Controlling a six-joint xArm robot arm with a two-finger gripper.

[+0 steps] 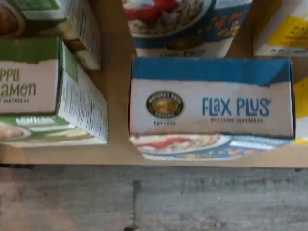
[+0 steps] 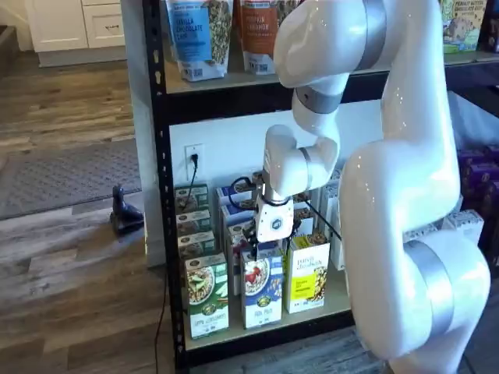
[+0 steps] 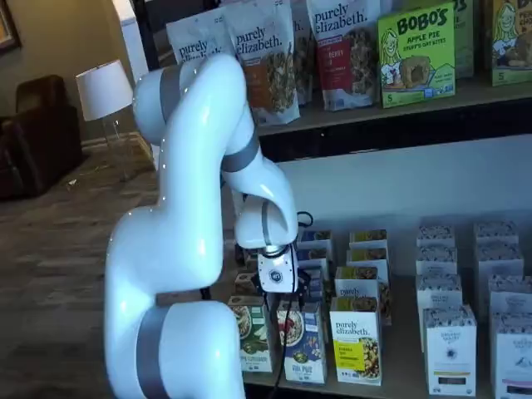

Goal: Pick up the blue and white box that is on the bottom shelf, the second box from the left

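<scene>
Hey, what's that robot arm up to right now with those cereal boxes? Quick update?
Pincer hangs just above the blue and white box, open, holding nothing. Box upright at the front of the bottom shelf, untouched. Green-and-white carton and yellow carton stand close alongside.

pincer (image 2: 255,238) fingers hidden behind white body, green-and-white carton (image 1: 48,91) cut off, label print blurred

A home room fitted out like a small shop. A black metal rack (image 2: 156,195) carries rows of cereal cartons (image 3: 356,345), with granola pouches (image 3: 258,66) on the board above. Beside the rack: wood floor (image 2: 70,265), table lamp (image 3: 104,91), white cabinets (image 2: 74,27).
</scene>
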